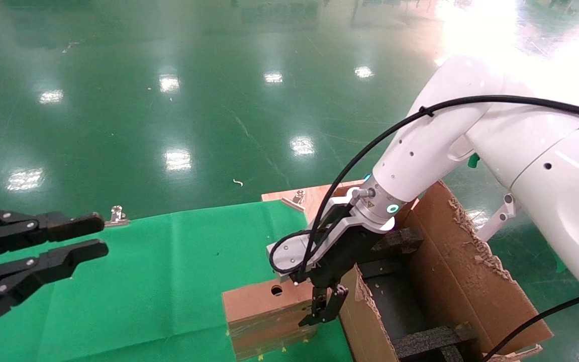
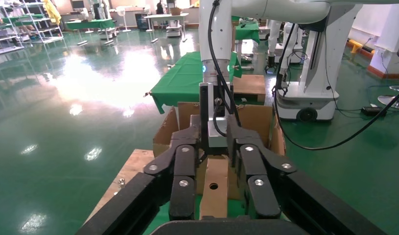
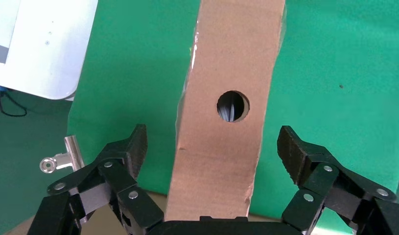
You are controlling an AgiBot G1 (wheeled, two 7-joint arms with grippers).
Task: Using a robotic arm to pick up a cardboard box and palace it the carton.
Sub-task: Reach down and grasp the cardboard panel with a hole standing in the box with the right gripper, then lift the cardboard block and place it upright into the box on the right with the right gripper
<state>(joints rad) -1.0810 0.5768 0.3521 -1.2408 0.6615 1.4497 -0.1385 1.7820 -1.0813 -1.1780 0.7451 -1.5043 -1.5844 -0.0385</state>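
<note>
Right gripper (image 3: 214,161), jaws apart, straddles the cardboard box (image 3: 226,122) beside the carton (image 1: 475,281) holding black foam inserts (image 1: 430,342). Left gripper (image 1: 76,239), jaws nearly shut, hangs well apart over the green surface (image 1: 169,281).

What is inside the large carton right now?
Black foam inserts line the carton, with a dark floor between them. The right gripper, jaws open, straddles the cardboard box outside. The arm covers the far end.

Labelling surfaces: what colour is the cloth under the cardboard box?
Green cloth; right wrist view shows it best.

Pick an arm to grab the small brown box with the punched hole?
Right. Its hand is open astride the small brown cardboard box; the left hand hovers away over the green cloth.
</note>
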